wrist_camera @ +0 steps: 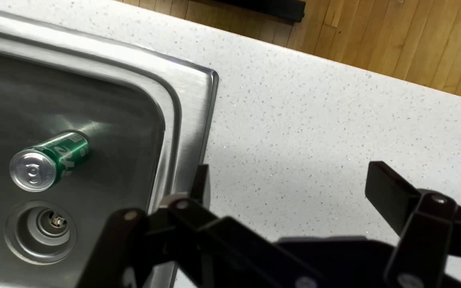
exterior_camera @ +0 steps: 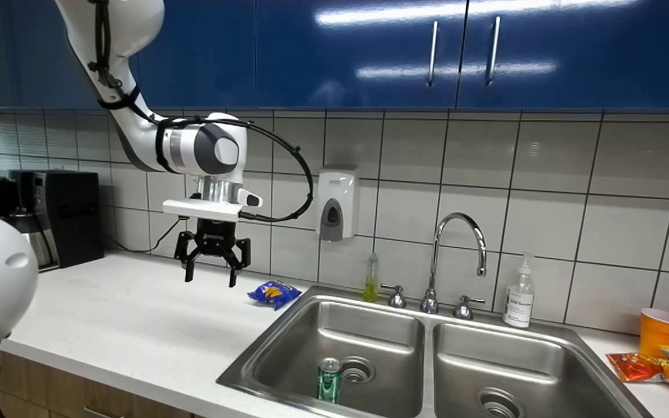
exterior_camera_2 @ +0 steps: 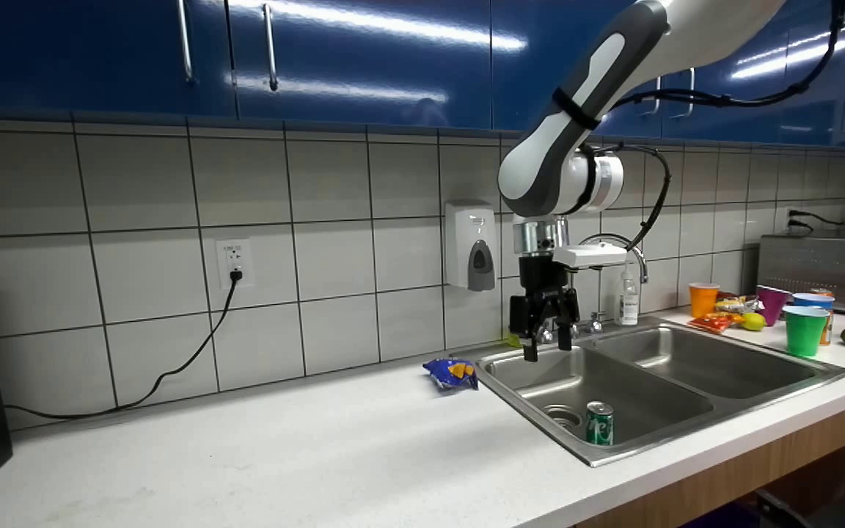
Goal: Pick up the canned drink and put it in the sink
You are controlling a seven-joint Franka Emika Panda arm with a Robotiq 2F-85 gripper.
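The canned drink (exterior_camera: 329,381), green with a silvery top, stands upright inside a basin of the steel sink (exterior_camera: 429,371), beside the drain. In an exterior view the can (exterior_camera_2: 599,425) is seen near the front corner of the basin. From above, in the wrist view, the can's side (wrist_camera: 71,151) shows with its lid toward the drain. My gripper (exterior_camera: 211,280) hangs well above the counter, off to the side of the can and apart from it. Its fingers are spread wide in the wrist view, with only countertop showing between the tips (wrist_camera: 390,196).
A blue snack packet (exterior_camera_2: 452,372) lies on the counter by the sink's edge. A curved faucet (exterior_camera: 456,217), a yellow-green soap bottle (exterior_camera: 371,281) and a white-labelled pump bottle (exterior_camera: 519,299) line the back rim. Several cups and snacks, including a green cup (exterior_camera_2: 806,331), stand beyond the sink.
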